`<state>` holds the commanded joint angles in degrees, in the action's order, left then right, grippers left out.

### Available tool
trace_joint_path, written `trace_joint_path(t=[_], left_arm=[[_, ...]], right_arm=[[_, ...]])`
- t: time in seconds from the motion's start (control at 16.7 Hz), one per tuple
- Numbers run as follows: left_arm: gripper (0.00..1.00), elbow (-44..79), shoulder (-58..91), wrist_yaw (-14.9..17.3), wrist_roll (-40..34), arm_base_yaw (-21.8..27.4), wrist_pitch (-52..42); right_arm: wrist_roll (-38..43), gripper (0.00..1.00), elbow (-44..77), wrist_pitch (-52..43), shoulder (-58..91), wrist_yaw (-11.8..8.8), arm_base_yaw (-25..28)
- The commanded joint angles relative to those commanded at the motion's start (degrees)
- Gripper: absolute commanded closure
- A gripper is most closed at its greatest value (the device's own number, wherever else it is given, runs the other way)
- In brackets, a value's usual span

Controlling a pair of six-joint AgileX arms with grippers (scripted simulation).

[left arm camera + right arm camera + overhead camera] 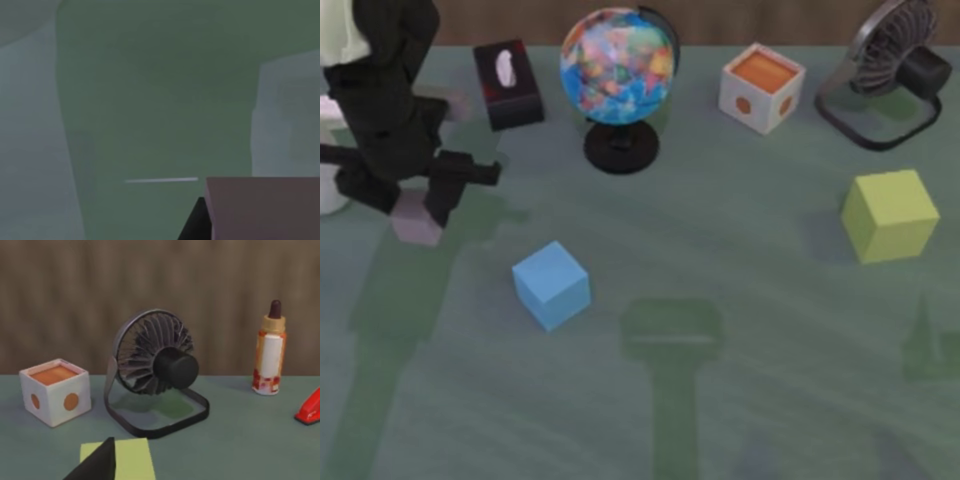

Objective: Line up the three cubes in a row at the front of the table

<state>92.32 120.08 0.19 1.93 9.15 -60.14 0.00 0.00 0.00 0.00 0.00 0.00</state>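
Note:
The small pink-lilac cube (417, 222) is at the table's (740, 300) left, and my left gripper (432, 198) is shut on it. In the left wrist view the cube (265, 207) fills a corner, with a black finger (197, 225) pressed against its side. The light-blue cube (552, 284) rests left of centre. At the right sits the large yellow-green cube (890, 215). My right arm is out of the top view. In the right wrist view its gripper (97, 465) shows only as a dark tip over the yellow-green cube (130, 457).
Along the back stand a black tissue box (508, 84), a globe (617, 75), a white box with orange top (761, 87) and a desk fan (885, 70). The right wrist view also shows a bottle (270, 355) and a red stapler (310, 407).

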Motion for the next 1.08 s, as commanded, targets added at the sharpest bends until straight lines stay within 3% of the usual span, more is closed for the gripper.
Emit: trace_joint_path(t=[0.24,0.42,1.08], left_arm=[[1.0,0.64,0.77,-0.05,-0.69,1.07,-0.29],[1.0,6.06,4.02,-0.26,-6.36,6.15,-3.01],[1.0,37.6,20.77,-1.29,-49.3,39.14,-19.02]], right_arm=[[0.0,0.0,0.0,0.0,0.0,0.0,0.0],[0.0,0.0,0.0,0.0,0.0,0.0,0.0],[0.0,0.0,0.0,0.0,0.0,0.0,0.0]])
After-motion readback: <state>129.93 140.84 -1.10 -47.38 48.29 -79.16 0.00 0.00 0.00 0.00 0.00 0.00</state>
